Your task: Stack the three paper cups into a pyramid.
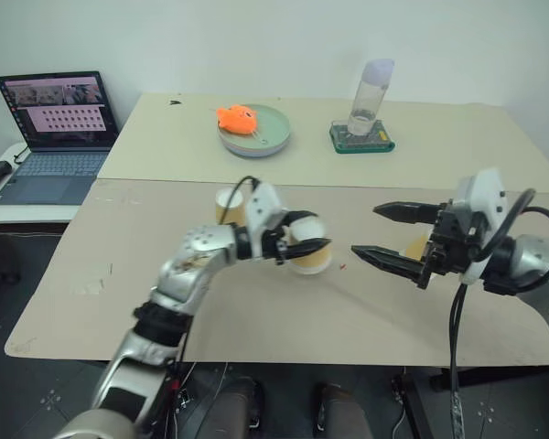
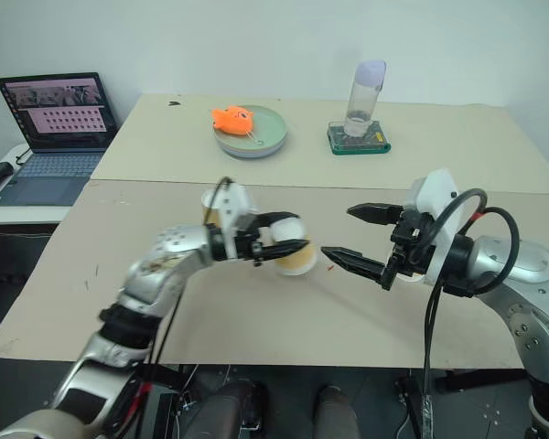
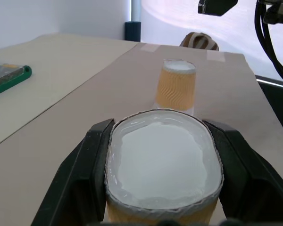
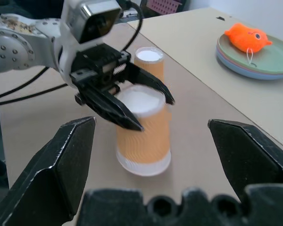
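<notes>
Paper cups are sitting upside down, white bases up, on a pale beige tabletop made of two boards butted together, with a white wall running behind the far edge. One held cup is sitting squeezed between the black fingers of the left claw, near the middle of the near board, and its sides are keeping their round shape under the grip. A second cup is standing just behind the left wrist, close to the seam between the boards. A third cup is peeking out behind the right claw, towards the right edge. That right claw is hanging with its fingers spread wide and gripping nothing, pointing at the held cup from a short way off. Along the far edge are resting a green plate carrying an orange toy fish and a clear bottle on a green tray. Off the left edge, a laptop is standing open on a side desk.
</notes>
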You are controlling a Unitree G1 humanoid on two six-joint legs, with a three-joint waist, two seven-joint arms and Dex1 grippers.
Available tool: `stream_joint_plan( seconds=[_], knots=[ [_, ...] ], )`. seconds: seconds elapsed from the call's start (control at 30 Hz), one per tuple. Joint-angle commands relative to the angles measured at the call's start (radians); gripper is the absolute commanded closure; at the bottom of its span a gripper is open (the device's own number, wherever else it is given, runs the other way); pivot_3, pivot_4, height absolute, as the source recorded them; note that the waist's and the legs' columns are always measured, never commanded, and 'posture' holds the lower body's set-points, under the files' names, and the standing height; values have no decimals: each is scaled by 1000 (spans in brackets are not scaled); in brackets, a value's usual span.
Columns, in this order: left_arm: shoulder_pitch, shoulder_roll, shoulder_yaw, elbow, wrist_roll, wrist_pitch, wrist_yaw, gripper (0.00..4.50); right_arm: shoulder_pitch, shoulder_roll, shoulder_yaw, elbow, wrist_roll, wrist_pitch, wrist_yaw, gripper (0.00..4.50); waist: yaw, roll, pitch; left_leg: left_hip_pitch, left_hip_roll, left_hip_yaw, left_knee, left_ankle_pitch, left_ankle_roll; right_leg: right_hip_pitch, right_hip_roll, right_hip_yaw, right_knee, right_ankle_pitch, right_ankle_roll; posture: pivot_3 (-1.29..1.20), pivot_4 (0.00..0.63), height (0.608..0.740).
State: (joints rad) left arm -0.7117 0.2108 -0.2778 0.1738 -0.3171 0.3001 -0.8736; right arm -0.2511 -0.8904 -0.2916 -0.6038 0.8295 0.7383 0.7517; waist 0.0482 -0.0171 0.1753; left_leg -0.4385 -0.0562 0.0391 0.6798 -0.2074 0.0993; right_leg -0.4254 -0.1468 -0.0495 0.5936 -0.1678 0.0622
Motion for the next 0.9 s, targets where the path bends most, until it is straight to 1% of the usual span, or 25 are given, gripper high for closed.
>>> stream_joint_plan(
  seconds=[0.03,0.07,0.17,0.27,0.43,0.47,0.5,0.53,0.57,0.6,0.73,0.9],
  knots=[
    [-138,-101,-12,261,80,-150,16,2033,26,3,-62,-56,17,-13,-29,0,2,-1,0,0,0,0,0,0,0,0,0,0,-1,0,0,0,150,740],
    [-177,-135,-12,336,92,-178,9,2033,35,4,-72,-63,18,-13,-38,0,2,-1,0,0,0,0,0,0,1,0,0,0,-1,0,0,0,150,740],
    [-250,-196,-6,486,121,-243,-4,2033,49,4,-88,-79,29,-11,-58,0,-1,-1,0,-2,0,0,0,-1,3,-1,0,0,-1,0,1,0,150,740],
    [-293,-229,-2,604,158,-305,-4,2033,49,4,-94,-93,44,-7,-79,0,-2,-1,0,-2,0,0,1,-1,4,-1,-1,-1,-1,0,1,0,150,740],
    [-304,-252,7,682,184,-348,-45,2033,73,-4,-115,-104,49,-7,-92,0,-2,-1,1,-2,0,0,1,-1,4,-1,-1,-1,-1,0,1,0,150,740],
    [-305,-252,7,689,192,-358,-47,1064,74,-5,-118,-105,51,-7,-94,0,-3,-1,1,-2,0,0,1,-1,4,-1,-1,-1,-1,0,2,0,150,740],
    [-305,-252,8,696,199,-367,-49,859,75,-5,-121,-106,53,-8,-96,0,-3,-1,1,-2,0,0,1,-1,4,-1,-1,-1,-1,0,2,0,150,740],
    [-306,-251,9,701,207,-378,-49,560,74,-5,-121,-106,55,-7,-99,0,-3,-1,1,-2,0,0,2,-1,4,-1,-1,-1,-1,0,2,0,150,740],
    [-308,-252,14,707,211,-384,-47,169,74,-4,-120,-105,56,-8,-101,0,-3,-1,1,-2,0,0,2,-2,4,-1,-1,-1,-1,0,2,0,150,740],
    [-310,-254,19,712,215,-389,-46,71,74,-4,-120,-104,57,-9,-102,0,-3,-1,1,-2,0,0,2,-1,4,-1,-1,-1,-1,0,2,0,150,740],
    [-330,-259,48,700,208,-396,-39,71,74,-3,-102,-92,52,-11,-97,0,-2,-1,1,-3,0,0,3,-2,4,-1,-1,-1,-1,1,3,0,150,740],
    [-370,-216,125,540,162,-343,-20,71,54,4,-75,-66,43,-24,-83,0,-4,-1,1,-3,0,0,3,-2,4,-1,-1,-1,-1,1,3,0,150,740]
  ],
)
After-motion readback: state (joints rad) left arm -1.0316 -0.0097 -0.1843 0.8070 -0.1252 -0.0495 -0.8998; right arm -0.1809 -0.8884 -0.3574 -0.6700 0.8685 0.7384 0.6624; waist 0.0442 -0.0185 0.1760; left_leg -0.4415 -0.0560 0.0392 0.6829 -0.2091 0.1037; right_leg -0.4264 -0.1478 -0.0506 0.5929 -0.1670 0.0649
